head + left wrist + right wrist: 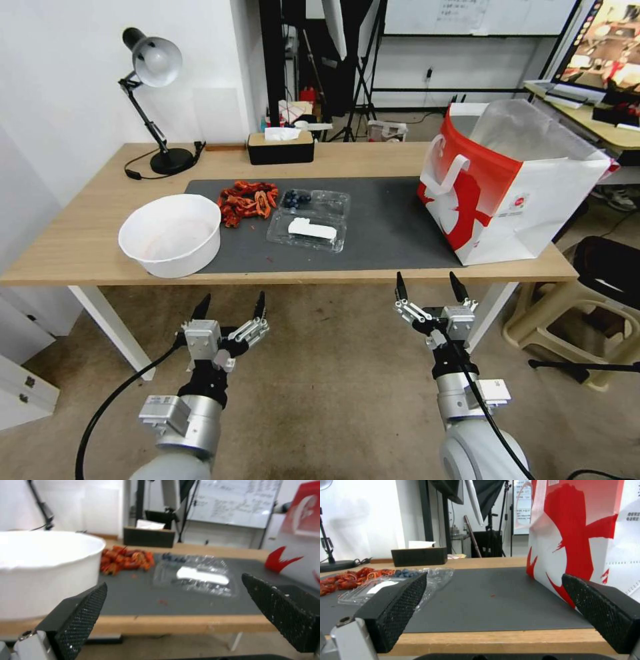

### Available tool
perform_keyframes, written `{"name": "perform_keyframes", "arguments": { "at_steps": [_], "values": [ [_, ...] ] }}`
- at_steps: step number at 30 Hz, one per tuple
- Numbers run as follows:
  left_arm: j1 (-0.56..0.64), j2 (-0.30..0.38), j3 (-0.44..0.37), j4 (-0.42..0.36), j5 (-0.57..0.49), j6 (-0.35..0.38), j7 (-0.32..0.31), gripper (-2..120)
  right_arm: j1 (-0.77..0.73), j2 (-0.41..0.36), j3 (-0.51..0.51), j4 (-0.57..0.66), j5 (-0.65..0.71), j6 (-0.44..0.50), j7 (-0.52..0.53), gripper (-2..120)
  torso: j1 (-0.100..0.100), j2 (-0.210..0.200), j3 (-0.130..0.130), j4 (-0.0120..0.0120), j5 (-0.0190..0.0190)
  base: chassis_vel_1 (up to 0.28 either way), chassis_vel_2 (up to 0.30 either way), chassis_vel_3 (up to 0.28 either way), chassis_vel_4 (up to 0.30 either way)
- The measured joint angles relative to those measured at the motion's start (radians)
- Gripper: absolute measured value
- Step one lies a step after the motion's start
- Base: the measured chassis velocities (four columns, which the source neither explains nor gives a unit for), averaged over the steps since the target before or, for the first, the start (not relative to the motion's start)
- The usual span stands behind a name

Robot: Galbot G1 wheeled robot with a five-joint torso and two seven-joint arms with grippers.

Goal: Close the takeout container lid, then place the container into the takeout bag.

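Takeout container (309, 220) lies open on the grey mat (387, 227), mid-table; takeout bag (513, 180) stands at the right end. Left gripper (230, 308) and right gripper (430, 288) hover before the near table edge, fingers spread. Judgement: fold the lid (308, 232) over its hinge squarely, press until it seats.

Silver arms; black cables; seemingly mesh-textured black tool fingers (400, 610)

Red-and-white takeout bag (513, 193), dark grey mat (387, 227)
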Motion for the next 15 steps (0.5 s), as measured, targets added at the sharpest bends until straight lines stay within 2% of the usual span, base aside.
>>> {"name": "perform_keyframes", "arguments": {
  "at_steps": [4, 5, 7, 9, 10, 11, 12, 13, 14, 15],
  "values": [
    [-0.059, 0.067, -0.028, 0.026, -0.089, -0.020, 0.043, 100, 0.016, -0.009, -0.018, -0.006, 0.002, -0.009, -0.013, 100, 0.000, 0.000, 0.000, -0.0003, -0.0001, 0.000, 0.000, 0.000, 0.000],
    [-0.059, 0.067, -0.028, 0.026, -0.089, -0.020, 0.043, 100, 0.016, -0.009, -0.018, -0.006, 0.002, -0.009, -0.013, 100, 0.000, 0.000, 0.000, -0.0003, -0.0001, 0.000, 0.000, 0.000, 0.000],
    [-0.099, 0.129, -0.051, 0.045, -0.153, -0.042, 0.058, 100, 0.029, -0.020, -0.038, -0.020, 0.006, -0.013, -0.027, 100, 0.000, 0.000, 0.000, 0.0005, 0.0002, 0.000, 0.000, 0.000, 0.000],
    [-0.112, 0.149, -0.053, 0.050, -0.172, -0.044, 0.062, 100, 0.029, -0.021, -0.041, -0.022, 0.007, -0.014, -0.030, 100, 0.000, 0.000, 0.000, 0.0004, 0.0000, 0.000, 0.000, 0.000, 0.000],
    [-0.146, 0.189, -0.056, 0.060, -0.212, -0.048, 0.072, 100, 0.029, -0.023, -0.046, -0.025, 0.008, -0.015, -0.035, 100, 0.000, 0.000, 0.000, -0.0003, -0.0001, 0.000, 0.000, 0.000, 0.000],
    [-0.157, 0.203, -0.056, 0.064, -0.223, -0.049, 0.074, 100, 0.031, -0.025, -0.049, -0.027, 0.009, -0.016, -0.037, 100, 0.000, 0.000, 0.000, -0.0004, 0.0000, 0.000, 0.000, 0.000, 0.000],
    [-0.193, 0.241, -0.052, 0.078, -0.252, -0.050, 0.079, 100, 0.033, -0.026, -0.051, -0.028, 0.011, -0.018, -0.042, 100, 0.000, 0.000, 0.000, 0.0002, 0.0000, 0.000, 0.000, 0.000, 0.000],
    [-0.193, 0.241, -0.052, 0.078, -0.252, -0.050, 0.079, 100, 0.033, -0.026, -0.051, -0.028, 0.011, -0.018, -0.042, 100, 0.000, 0.000, 0.000, 0.0002, 0.0000, 0.000, 0.000, 0.000, 0.000],
    [-0.239, 0.281, -0.043, 0.097, -0.281, -0.047, 0.086, 100, 0.030, -0.026, -0.052, -0.028, 0.012, -0.020, -0.048, 100, 0.000, 0.000, 0.000, 0.0002, 0.0000, 0.000, 0.000, 0.000, 0.000],
    [-0.254, 0.293, -0.040, 0.104, -0.289, -0.045, 0.088, 100, 0.029, -0.026, -0.051, -0.027, 0.013, -0.020, -0.049, 100, 0.000, 0.000, 0.000, 0.0001, -0.0001, 0.000, 0.000, 0.000, 0.000]
  ]
}}
